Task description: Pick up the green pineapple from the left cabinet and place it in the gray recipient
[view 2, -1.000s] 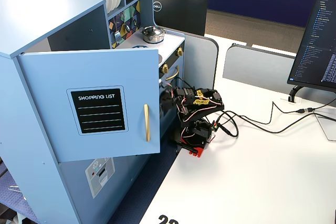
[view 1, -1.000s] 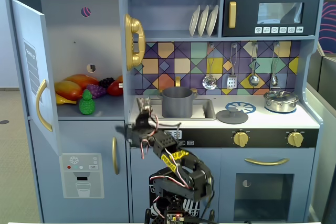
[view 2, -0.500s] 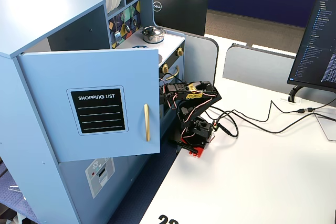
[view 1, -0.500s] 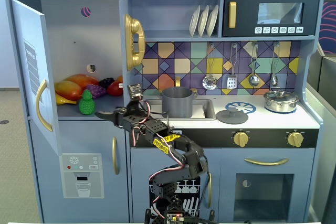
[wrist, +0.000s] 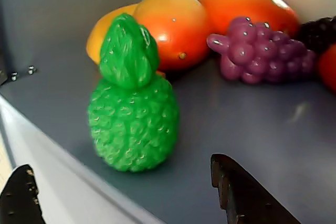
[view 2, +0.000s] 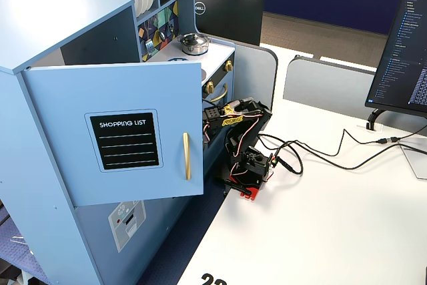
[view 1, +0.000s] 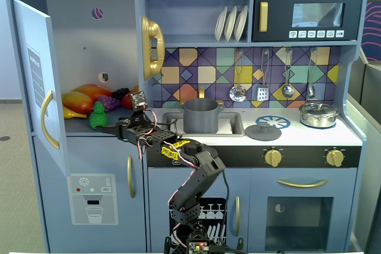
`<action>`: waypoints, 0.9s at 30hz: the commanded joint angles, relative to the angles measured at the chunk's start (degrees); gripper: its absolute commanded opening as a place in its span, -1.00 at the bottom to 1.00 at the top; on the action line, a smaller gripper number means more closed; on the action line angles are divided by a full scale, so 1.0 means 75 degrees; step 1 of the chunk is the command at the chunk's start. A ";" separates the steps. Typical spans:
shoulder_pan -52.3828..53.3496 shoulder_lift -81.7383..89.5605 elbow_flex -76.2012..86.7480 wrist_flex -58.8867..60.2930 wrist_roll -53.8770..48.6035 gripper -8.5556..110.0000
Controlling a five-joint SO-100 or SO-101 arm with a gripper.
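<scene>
Open at far left in a fixed view, the tall light blue-gray left cabinet (view 1: 89,40), door with curved gold handle swung out. Standing upright near the front edge of its shelf, the small bright green bumpy plastic pineapple (view 1: 97,115) (leafy top up), with orange fruits (view 1: 89,96) and a purple grape bunch (wrist: 260,51) behind. Just right of the pineapple, the black two-finger gripper (view 1: 106,128), jaws spread wide, holding nothing. Further right, in the sink, the plain matte gray cylindrical pot (view 1: 200,116).
</scene>
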 commanded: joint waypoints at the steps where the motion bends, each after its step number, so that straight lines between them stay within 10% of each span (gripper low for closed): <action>1: -0.0012 -0.0340 -0.0773 -0.0398 0.0094 -0.21; 21: -0.0281 -0.2824 -0.3047 -0.0680 0.0082 -0.23; 27: -0.0551 -0.3340 -0.3855 -0.0855 -0.0035 -0.72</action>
